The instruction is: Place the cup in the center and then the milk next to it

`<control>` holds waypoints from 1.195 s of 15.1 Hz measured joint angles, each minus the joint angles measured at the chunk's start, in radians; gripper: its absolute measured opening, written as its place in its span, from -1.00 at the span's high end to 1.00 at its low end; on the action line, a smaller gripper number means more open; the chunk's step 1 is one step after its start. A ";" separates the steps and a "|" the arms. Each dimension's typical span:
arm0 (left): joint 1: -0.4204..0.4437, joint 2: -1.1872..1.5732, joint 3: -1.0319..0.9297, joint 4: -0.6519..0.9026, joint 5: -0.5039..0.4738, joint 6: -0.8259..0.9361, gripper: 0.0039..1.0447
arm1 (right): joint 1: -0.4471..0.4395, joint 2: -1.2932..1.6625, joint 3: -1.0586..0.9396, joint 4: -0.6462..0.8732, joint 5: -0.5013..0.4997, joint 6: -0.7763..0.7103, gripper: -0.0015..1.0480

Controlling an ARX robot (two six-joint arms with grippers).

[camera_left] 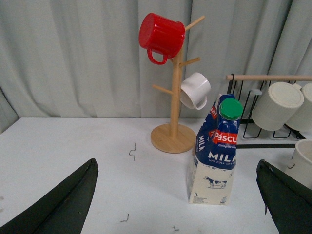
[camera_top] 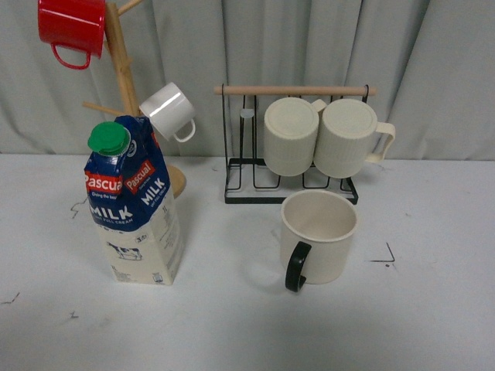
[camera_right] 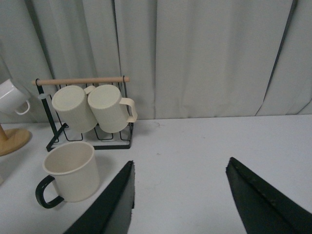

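Observation:
The cup [camera_top: 319,236], a large cream mug with a black handle turned toward me, stands upright on the white table right of centre. It also shows in the right wrist view [camera_right: 71,171], and its rim edges into the left wrist view [camera_left: 303,161]. The milk [camera_top: 133,202], a tall blue and cream carton with a green cap, stands upright at the left; it shows in the left wrist view [camera_left: 214,153] too. Neither arm shows in the front view. My left gripper [camera_left: 178,195] is open, with the carton ahead between its fingers. My right gripper [camera_right: 180,192] is open, with the cup off to one side.
A wooden mug tree [camera_top: 121,62] behind the milk holds a red mug [camera_top: 72,25] and a small white mug [camera_top: 169,110]. A black wire rack [camera_top: 290,166] with a wooden bar holds two ribbed cream mugs [camera_top: 319,135] behind the cup. Grey curtains close the back.

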 joint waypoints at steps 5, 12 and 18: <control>-0.151 0.594 0.321 -0.006 -0.339 -0.156 -0.88 | 0.000 0.000 0.000 -0.001 0.000 -0.002 -0.87; -0.220 1.341 0.735 0.299 -0.189 -0.068 -0.88 | 0.000 0.000 0.000 0.000 0.000 -0.002 -0.87; -0.194 1.545 0.795 0.328 -0.153 -0.055 -0.88 | 0.000 0.000 0.000 0.000 0.000 -0.002 -0.87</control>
